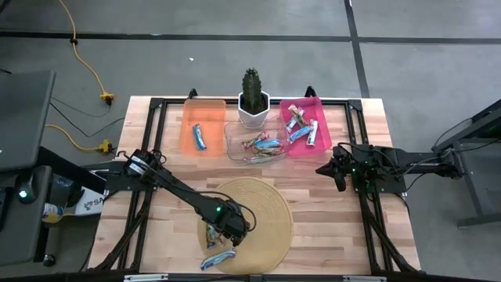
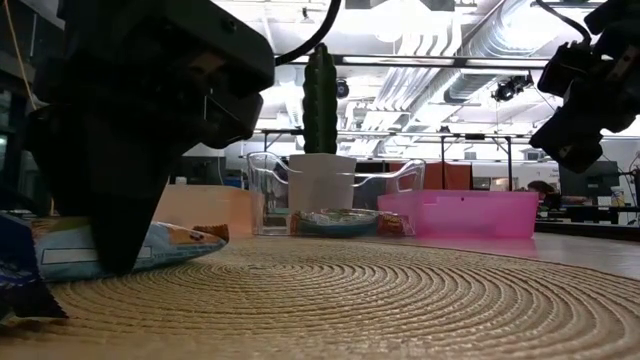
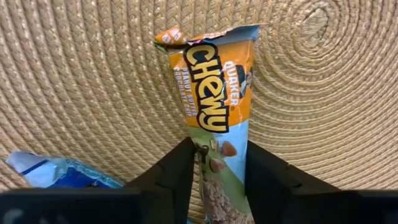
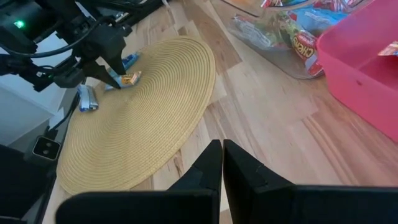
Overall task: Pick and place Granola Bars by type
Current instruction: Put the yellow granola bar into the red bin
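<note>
left gripper (image 3: 219, 177) narrowly closed on orange bar (image 3: 214, 93), on the woven mat (image 1: 270, 205) | bar's long axis points straight ahead of fingers | blue bar (image 1: 217, 259) beside | right gripper (image 4: 222, 163) closed, empty, far

orange-and-light-blue granola bar (image 3: 214, 106) with yellow lettering, blue-and-white bar (image 1: 217, 258), tan spiral-woven mat (image 1: 270, 207), orange bin (image 1: 188, 129), clear bin (image 1: 232, 149), pink bin (image 1: 313, 106), green cactus (image 1: 251, 88) in white pot (image 1: 253, 116), pale wood tabletop (image 1: 329, 227)

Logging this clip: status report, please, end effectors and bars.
Left end effector down on the round woven mat, shut on the orange foil Chewy bar. Right end effector shut, idle by the pink bin. Nothing in the way.
</note>
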Motion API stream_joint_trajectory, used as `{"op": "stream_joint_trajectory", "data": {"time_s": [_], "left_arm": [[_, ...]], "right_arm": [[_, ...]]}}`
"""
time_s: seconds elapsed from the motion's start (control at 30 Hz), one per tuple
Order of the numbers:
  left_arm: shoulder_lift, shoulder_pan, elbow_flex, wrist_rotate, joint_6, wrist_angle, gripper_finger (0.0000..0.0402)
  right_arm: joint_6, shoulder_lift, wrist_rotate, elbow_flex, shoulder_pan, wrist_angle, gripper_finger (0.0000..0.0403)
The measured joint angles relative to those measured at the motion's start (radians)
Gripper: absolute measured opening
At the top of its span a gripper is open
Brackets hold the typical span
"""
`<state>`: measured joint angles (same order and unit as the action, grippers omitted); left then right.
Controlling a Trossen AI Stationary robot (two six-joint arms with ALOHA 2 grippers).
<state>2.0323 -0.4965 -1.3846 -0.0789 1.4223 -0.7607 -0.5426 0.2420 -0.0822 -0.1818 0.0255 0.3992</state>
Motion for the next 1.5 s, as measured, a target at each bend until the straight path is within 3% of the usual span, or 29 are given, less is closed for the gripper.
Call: {"op": "stream_joint_trajectory", "data": {"time_s": [0.27,0.53,0.93,1.27,1.5], "left_arm": [[0.006,0.0,-0.051,0.022,-0.019,-0.058,0.0095],[0.01,0.001,-0.167,0.18,-0.117,-0.173,0.0079],[0.006,-0.001,-0.332,0.442,-0.4,-0.165,0.0073],[0.005,-0.001,-0.552,0.681,-0.621,-0.163,0.0073],[0.005,-0.001,-0.762,0.785,-0.798,-0.163,0.0073]], "right_arm": [[0.0,0.0,0.0,0.0,0.0,0.0,0.0],[0.0,0.0,0.0,0.0,0.0,0.0,0.0],[0.0,0.0,0.0,0.0,0.0,0.0,0.0],[0.0,0.0,0.0,0.0,0.0,0.0,0.0],[0.0,0.0,0.0,0.0,0.0,0.0,0.0]]}}
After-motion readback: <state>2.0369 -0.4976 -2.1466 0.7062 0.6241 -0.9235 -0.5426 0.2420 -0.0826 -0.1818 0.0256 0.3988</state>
